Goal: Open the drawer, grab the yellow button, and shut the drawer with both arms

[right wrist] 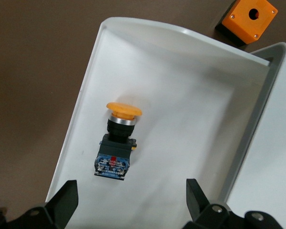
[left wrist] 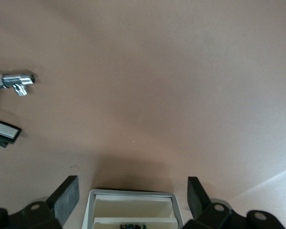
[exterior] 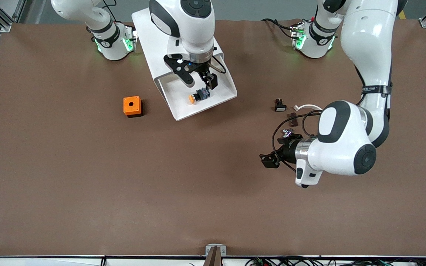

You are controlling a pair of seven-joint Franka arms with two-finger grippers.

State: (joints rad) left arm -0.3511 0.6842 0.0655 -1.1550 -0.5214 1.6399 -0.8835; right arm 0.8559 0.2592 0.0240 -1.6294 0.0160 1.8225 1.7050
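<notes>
From the front view you see the whole bench (exterior: 50, 177): the drawer (exterior: 183, 107) stands pulled out of the white cabinet (exterior: 150, 40), and the button (exterior: 198, 95) lies in it close to the drawer's front edge. The right hand (exterior: 200, 82) hangs over the drawer, just above the button, its fingers spread wide and holding nothing.

The right wrist view gives you what the front view cannot: the button (right wrist: 117, 142) lies on its side on the drawer floor (right wrist: 190, 119), nearer the front wall than the middle. Its long axis runs roughly along that wall, the orange-yellow cap at one end and the dark terminal block at the other. In the front view the cap points along the drawer's front edge, toward the right arm's end of the bench. Nothing lies on or against it.

The left hand (exterior: 272, 158) is over bare bench, well apart from the drawer, toward the left arm's end. Its fingers (left wrist: 66, 196) stand wide apart and empty. Only the left wrist view shows you the chrome fitting (left wrist: 15, 81) and the small black part with a white face (left wrist: 5, 132) clearly.

An orange box (exterior: 132, 106) with a round hole sits beside the drawer, toward the right arm's end. A white cable clip (exterior: 307, 108) lies near the small black part.
</notes>
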